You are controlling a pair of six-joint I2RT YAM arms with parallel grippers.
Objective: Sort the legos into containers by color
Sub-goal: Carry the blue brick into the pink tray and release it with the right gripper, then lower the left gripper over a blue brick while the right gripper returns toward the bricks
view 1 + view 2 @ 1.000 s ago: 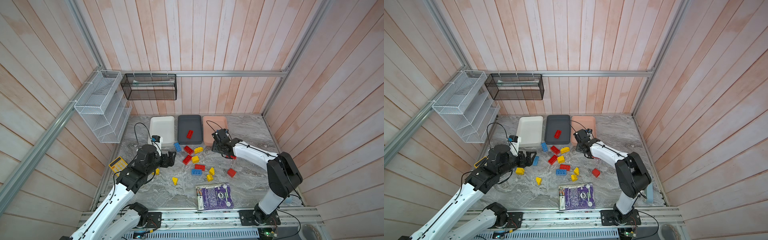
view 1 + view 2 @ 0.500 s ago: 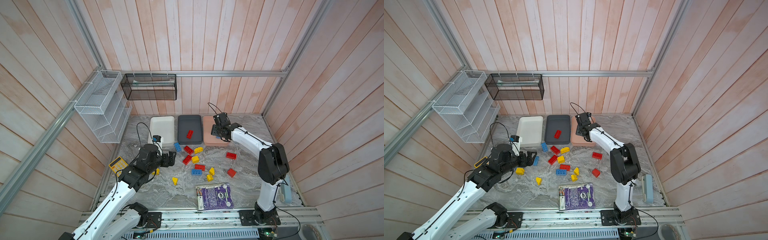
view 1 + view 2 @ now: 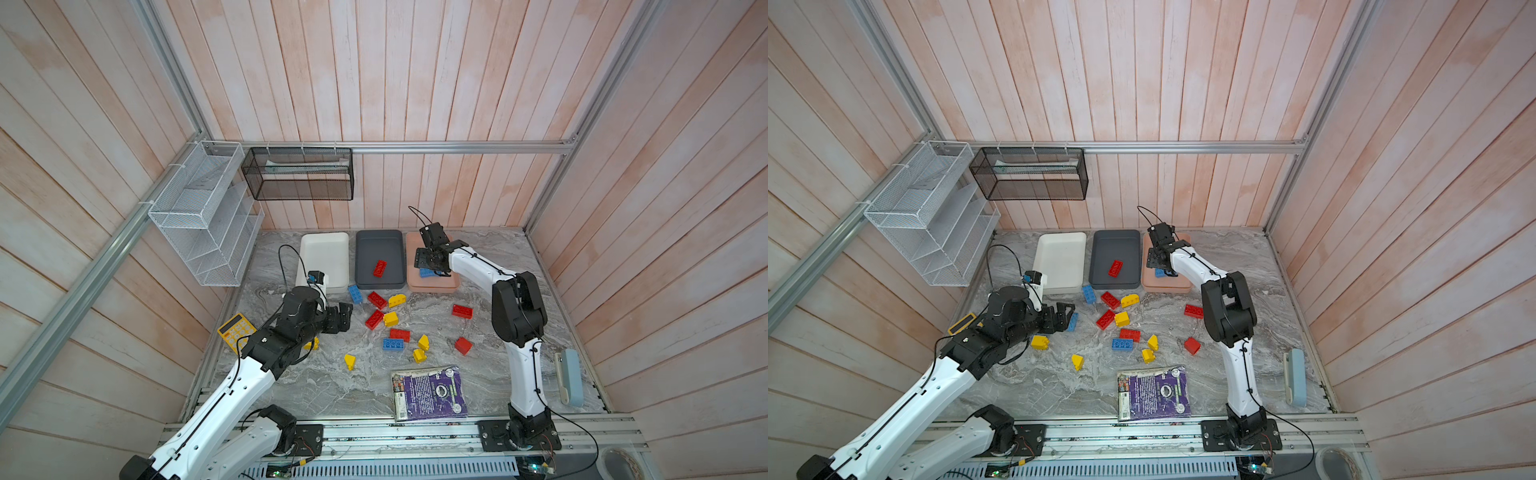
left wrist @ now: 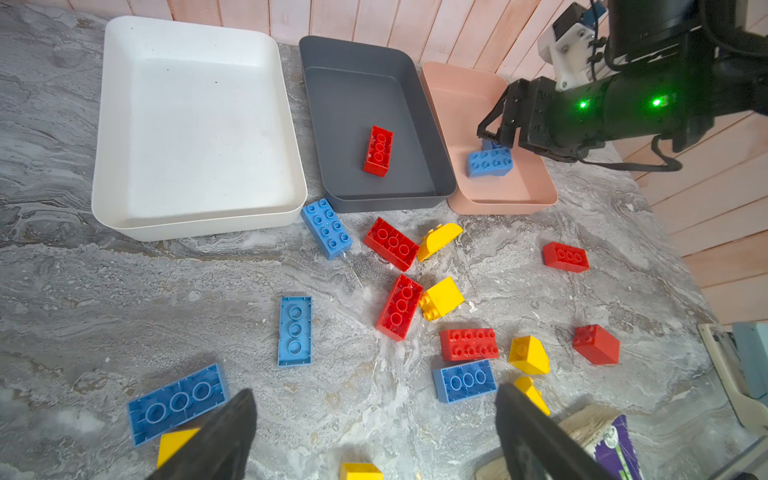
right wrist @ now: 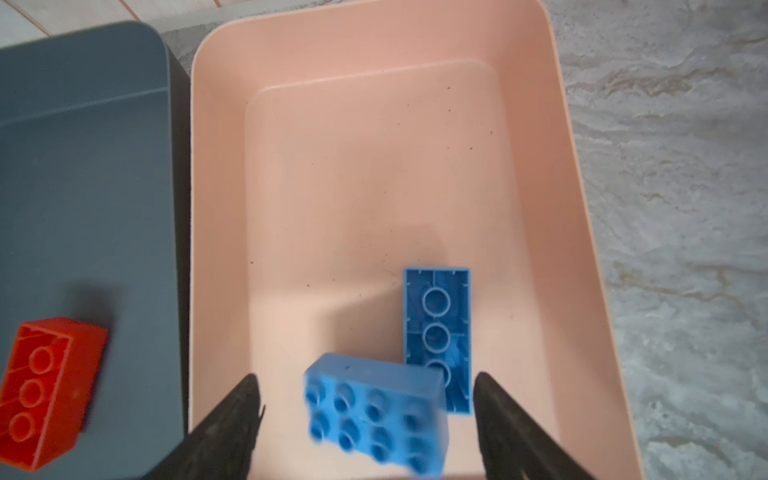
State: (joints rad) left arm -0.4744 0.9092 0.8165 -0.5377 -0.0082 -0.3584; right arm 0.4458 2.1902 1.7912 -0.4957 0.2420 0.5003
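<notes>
Right hand [image 5: 365, 379] hangs over the salmon tray [image 5: 374, 166], jaws spread wide. A blurred blue brick [image 5: 376, 415] shows loose between them, touching neither finger, beside a second blue brick [image 5: 436, 316] lying studs down in that tray. Left hand [image 4: 374, 392], open and empty, hovers well above the desk [image 4: 124, 291]. An upturned blue lego [image 4: 294, 330] lies just ahead of it, long axis running away from the hand towards the trays [image 4: 353, 95], so its jaws would likely close across the narrow width. That arm is clearly nearer.
</notes>
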